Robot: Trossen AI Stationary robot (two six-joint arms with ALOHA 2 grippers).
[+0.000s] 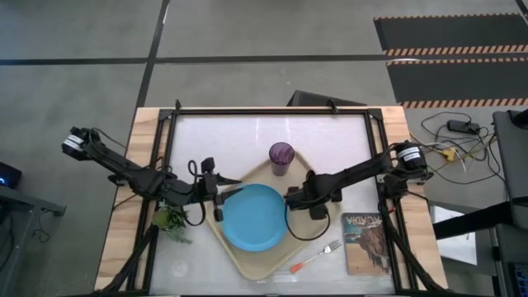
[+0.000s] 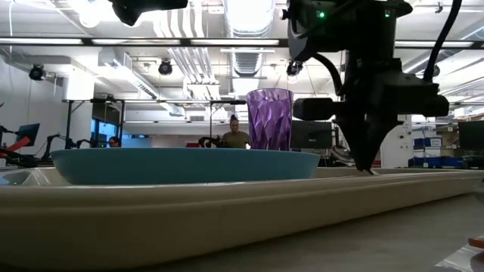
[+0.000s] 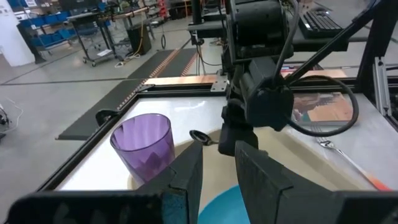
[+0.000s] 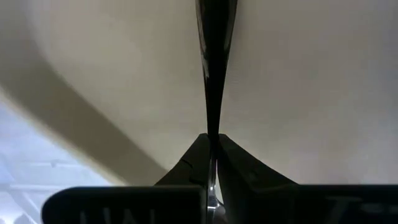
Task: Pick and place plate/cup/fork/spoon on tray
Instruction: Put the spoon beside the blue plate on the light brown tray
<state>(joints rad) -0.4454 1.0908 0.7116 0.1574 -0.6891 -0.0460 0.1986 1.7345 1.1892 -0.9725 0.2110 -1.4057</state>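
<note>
The beige tray [image 1: 247, 262] lies turned in the table's middle. The light-blue plate [image 1: 252, 216] rests flat in it, and the purple cup [image 1: 281, 157] stands upright in its far corner. My right gripper [image 1: 290, 198] is over the tray, right of the plate, shut on the dark spoon [image 3: 199, 135], whose bowl points toward the cup [image 3: 144, 146]. My left gripper [image 1: 227, 195] hangs open and empty at the tray's left edge, beside the plate. The orange-handled fork [image 1: 318, 254] lies on the table by the tray's near right edge. My right gripper pinches the spoon's thin handle [image 4: 212, 124] between its two fingers, which come from above, pointing down [image 2: 368, 162]. The handle runs straight out from the fingers along the tray floor toward the bowl [image 3: 199, 135]. I cannot tell whether the spoon rests on the tray.
A printed book [image 1: 367, 242] lies on the table right of the tray, near the fork. A small green thing [image 1: 169, 219] lies on the table near the left arm. A black frame [image 1: 272, 110] edges the work area.
</note>
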